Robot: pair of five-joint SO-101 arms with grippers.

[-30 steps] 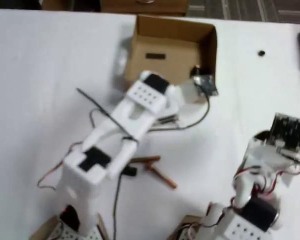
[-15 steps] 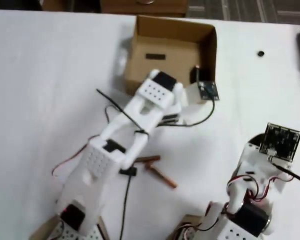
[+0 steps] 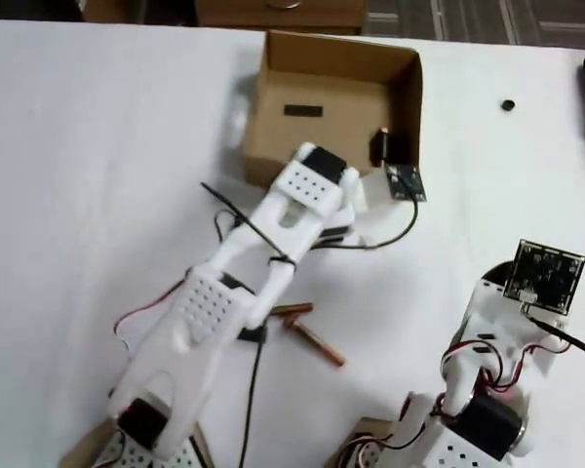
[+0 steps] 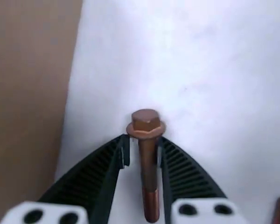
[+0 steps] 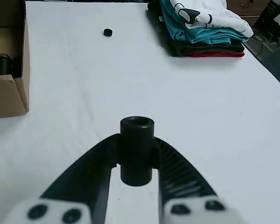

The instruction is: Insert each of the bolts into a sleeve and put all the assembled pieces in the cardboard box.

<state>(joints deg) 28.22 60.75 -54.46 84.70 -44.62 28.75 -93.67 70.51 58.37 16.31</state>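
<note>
Left wrist view: we see the left gripper [image 4: 143, 146] pinching a bolt [image 4: 146, 124] by the shank, head left free, presumably for insertion. The right gripper [image 5: 136, 150] clamps a sleeve [image 5: 136, 140] upright, bore exposed. The cardboard box [image 3: 341, 49] waits nearby.

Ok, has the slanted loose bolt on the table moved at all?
No. The slanted bolt lies at the same spot and the same angle, no nearer to and no farther from the cardboard box beyond it.
</note>
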